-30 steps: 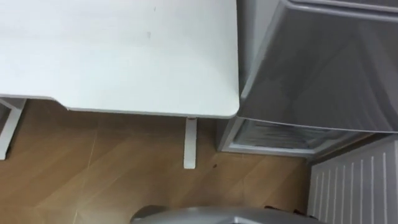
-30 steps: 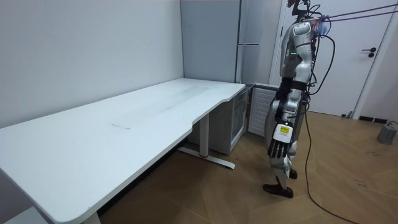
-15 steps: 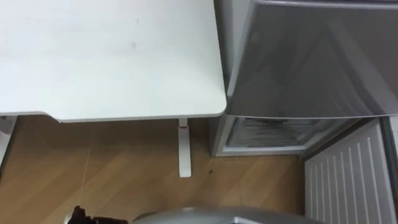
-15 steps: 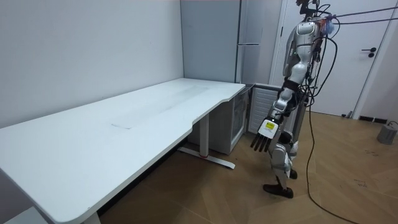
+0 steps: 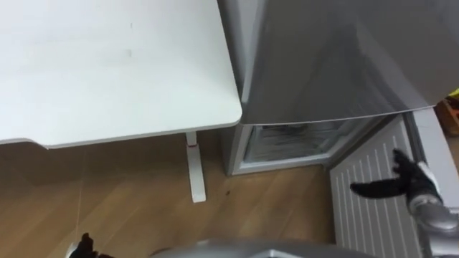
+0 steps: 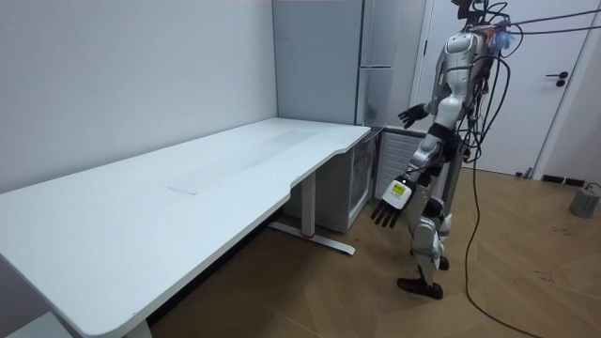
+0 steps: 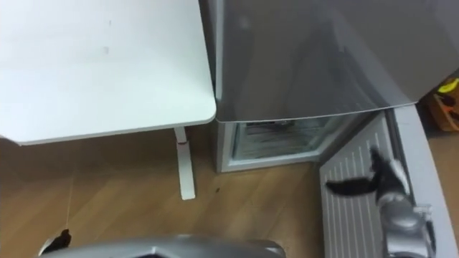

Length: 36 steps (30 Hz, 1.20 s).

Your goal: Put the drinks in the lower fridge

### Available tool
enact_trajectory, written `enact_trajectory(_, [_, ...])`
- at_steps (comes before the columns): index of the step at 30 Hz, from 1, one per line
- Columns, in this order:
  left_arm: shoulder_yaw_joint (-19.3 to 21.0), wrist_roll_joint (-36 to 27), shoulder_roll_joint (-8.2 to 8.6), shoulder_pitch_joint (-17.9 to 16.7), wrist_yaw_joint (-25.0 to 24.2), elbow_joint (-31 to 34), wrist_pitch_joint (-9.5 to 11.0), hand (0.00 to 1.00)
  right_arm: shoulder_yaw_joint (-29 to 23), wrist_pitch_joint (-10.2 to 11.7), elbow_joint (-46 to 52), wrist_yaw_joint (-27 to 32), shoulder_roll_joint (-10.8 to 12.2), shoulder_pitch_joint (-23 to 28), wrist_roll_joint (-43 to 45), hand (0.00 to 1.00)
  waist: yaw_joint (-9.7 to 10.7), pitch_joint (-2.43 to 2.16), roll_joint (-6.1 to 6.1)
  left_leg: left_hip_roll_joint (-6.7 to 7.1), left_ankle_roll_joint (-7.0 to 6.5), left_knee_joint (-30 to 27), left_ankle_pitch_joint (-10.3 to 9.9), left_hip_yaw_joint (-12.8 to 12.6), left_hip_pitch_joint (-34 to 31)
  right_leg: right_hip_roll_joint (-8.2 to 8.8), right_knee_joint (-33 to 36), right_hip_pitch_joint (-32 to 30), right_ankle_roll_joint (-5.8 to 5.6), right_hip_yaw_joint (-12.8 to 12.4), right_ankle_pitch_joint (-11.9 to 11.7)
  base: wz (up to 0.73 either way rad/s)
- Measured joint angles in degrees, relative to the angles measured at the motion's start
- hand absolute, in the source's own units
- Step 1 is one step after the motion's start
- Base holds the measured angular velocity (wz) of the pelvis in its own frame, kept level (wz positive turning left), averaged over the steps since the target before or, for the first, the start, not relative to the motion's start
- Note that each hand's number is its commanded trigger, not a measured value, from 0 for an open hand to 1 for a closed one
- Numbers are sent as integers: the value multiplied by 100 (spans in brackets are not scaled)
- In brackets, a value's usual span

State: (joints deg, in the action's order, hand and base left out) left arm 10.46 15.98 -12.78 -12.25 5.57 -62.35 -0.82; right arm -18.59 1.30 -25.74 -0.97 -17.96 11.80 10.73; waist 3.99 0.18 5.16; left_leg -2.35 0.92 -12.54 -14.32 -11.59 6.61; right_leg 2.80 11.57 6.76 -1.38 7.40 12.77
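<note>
Two hands, both empty. The right hand [image 5: 403, 184] is up in front of the robot w/ fingers spread & loose. It hovers over the inner face of the open door [image 5: 362, 215]; whether it touches the door I can't tell. The left hand [image 6: 387, 208] hangs low by the thigh on the desk side, fingers straight & relaxed, gripping nothing. From the head camera its dark tip sits at the bottom left, above the wood floor [image 5: 129, 193].

Robot stands upright just off the end of the desk [image 5: 107, 72], facing the fridge [image 5: 337, 57]. That tall grey fridge sits tight against the desk's right edge, at the near right corner.

The lower fridge [image 5: 287, 145] is the bottom part, below desktop level. It's open, w/ its white ribbed door swung out toward the robot's right. Inside looks dim, some shelf or rack lines, can't make out more. Can't tell whether any drinks are in there.

The desk leg [image 5: 193, 172] stands nr that same corner, just left of the lower fridge & apart from it.
</note>
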Motion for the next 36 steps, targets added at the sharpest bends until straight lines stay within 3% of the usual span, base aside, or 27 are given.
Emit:
enact_trajectory(1, [47,0,-2,-7,0,61,4,0,-115,19,442,163,-2,105,63,0,45,-27,-46,4,0,23,0,0,0,0,-7,-8,-3,-4,-1,-4])
enact_trajectory(5, [55,64,16,-126,4,429,71,0,-368,212,1507,862,-4,352,283,0,121,-24,-1,3,0,36,0,-56,1,-11,-85,-4,-16,-83,-25,-8])
enact_trajectory(10, [54,225,45,-177,-5,824,117,0,-512,465,1797,1378,-5,329,515,0,177,-43,-56,-1,0,82,0,-91,8,-26,-87,-57,-30,-173,-68,-9])
enact_trajectory(14, [33,213,70,-298,-24,998,110,0,-522,474,1719,1757,-2,339,503,0,214,-63,-154,1,-2,128,1,-100,31,-31,-94,-66,-32,-201,-85,-7])
enact_trajectory(19, [7,221,73,-450,-23,1143,35,0,-527,360,1375,2188,-3,344,251,0,228,-39,-181,0,-10,129,9,-112,31,-35,-91,-77,-32,-211,-85,0])
enact_trajectory(24, [21,225,72,-604,-22,1173,-35,0,-601,232,821,2251,4,345,-336,0,235,-42,-161,0,-13,128,11,-75,10,-36,-91,-77,-27,-237,-88,0])
enact_trajectory(29, [74,367,70,-728,-126,1173,-62,0,-1051,230,661,2648,-10,358,-1478,0,253,-36,-147,3,-15,179,15,-72,9,-41,-107,-83,-28,-222,-87,0])
enact_trajectory(36, [71,382,71,-800,-151,1174,-161,0,-1182,239,615,3003,-29,352,-1854,0,373,-40,-88,9,-11,184,23,-77,-21,-45,-186,-72,-28,-202,-88,0])
